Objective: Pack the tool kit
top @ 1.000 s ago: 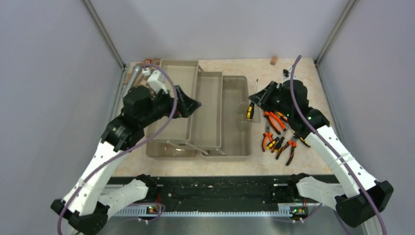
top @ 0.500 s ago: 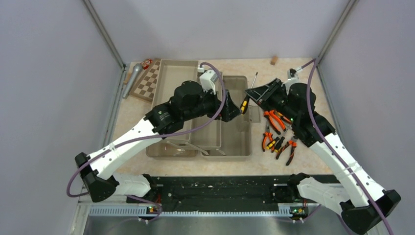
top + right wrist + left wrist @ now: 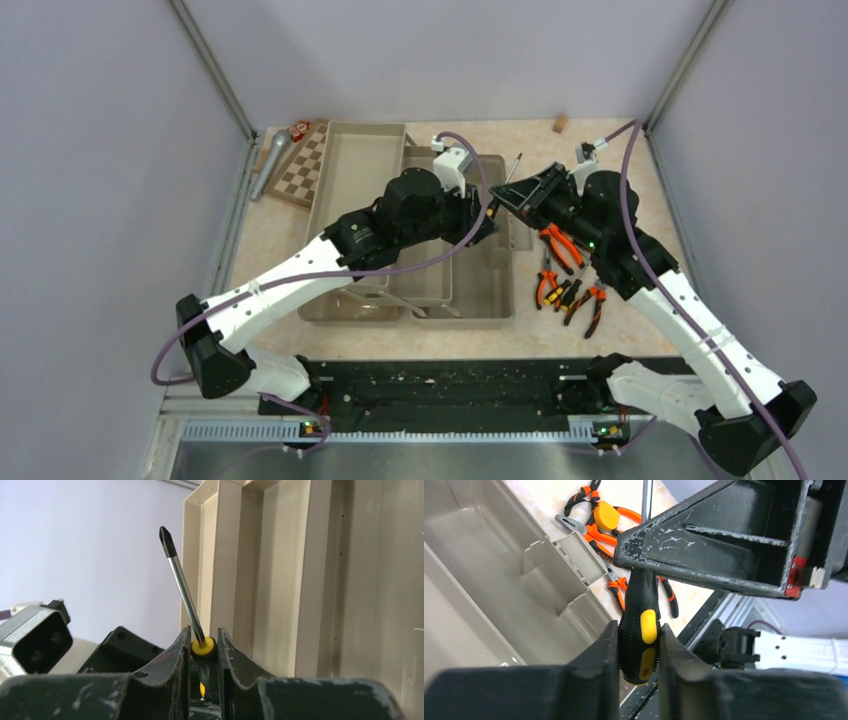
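Note:
A yellow-and-black screwdriver (image 3: 640,625) hangs in the air over the right side of the open toolbox (image 3: 480,295), held at both ends of its handle. My left gripper (image 3: 638,628) is shut on the butt of the handle. My right gripper (image 3: 203,636) is shut on the handle's collar, and the steel shaft (image 3: 182,587) sticks up past it. In the top view the two grippers meet, left gripper (image 3: 487,215) against right gripper (image 3: 510,200), with the shaft (image 3: 513,168) pointing to the back. Orange-handled pliers (image 3: 560,246) lie on the table to the right of the toolbox.
The beige cantilever trays (image 3: 362,170) are spread to the left of the toolbox base. More pliers (image 3: 568,296) lie near the front right. A chessboard (image 3: 305,165) and a silver microphone (image 3: 272,158) sit at the back left, a small brown block (image 3: 560,123) at the back.
My left arm swung right from over the left tray to the screwdriver and shut on its handle. My right gripper carried the screwdriver a little up and toward the left.

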You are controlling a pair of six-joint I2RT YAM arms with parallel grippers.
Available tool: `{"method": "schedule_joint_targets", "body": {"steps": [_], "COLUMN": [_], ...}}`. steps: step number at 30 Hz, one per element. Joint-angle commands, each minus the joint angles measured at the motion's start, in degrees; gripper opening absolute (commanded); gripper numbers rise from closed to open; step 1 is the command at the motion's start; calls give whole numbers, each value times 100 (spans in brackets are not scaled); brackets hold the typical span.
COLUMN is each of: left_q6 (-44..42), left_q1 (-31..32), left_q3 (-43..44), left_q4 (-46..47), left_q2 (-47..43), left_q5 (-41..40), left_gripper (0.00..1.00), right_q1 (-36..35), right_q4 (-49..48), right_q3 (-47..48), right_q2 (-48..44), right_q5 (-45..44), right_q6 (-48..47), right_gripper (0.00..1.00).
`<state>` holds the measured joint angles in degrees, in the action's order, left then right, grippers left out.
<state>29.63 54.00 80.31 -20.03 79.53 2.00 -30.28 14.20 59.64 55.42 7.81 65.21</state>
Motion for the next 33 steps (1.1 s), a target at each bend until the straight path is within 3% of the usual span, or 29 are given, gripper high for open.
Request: {"method": "schedule_joint_targets", "body": {"steps": [1, 2, 5, 7, 10, 14, 20, 26, 33], "left_q6": [-192, -228, -324, -383, -381, -379, -506, -520, -592], "left_q1": [-8, -4, -14, -37, -194, -647, -1864, -2343, -2439], "left_q3": [243, 240, 276, 299, 297, 304, 299, 152, 101], "left_q4": [120, -4, -482, -864, -1419, -2170, -3336, -3893, -4044], "left_q2": [-176, -231, -430, -598, -891, -1319, -1608, -1491, -1231], "left_q5": [-584, -700, -1275, -1662, -2078, -2376, -2068, -2227, -1895], "left_gripper": [9, 0, 0, 0, 0, 0, 0, 0, 0], "right_q1": [-113, -110, -91, -11, 315, 902, 1311, 1409, 1423], "right_q4": [-59, 60, 762, 1332, 2162, 2793, 3335, 3417, 3351], "right_q3": [74, 135, 591, 927, 1241, 1203, 613, -206, -1114], "right_q2": [39, 31, 58, 129, 224, 302, 291, 373, 531], "right_q5": [177, 100, -347, -695, -1019, -1102, -1714, -1872, -2226], "right_q6": [-178, -292, -877, -1343, -1863, -2318, -2510, -2313, -1945], "right_gripper": [4, 12, 41, 53, 61, 63, 68, 68, 60]}}
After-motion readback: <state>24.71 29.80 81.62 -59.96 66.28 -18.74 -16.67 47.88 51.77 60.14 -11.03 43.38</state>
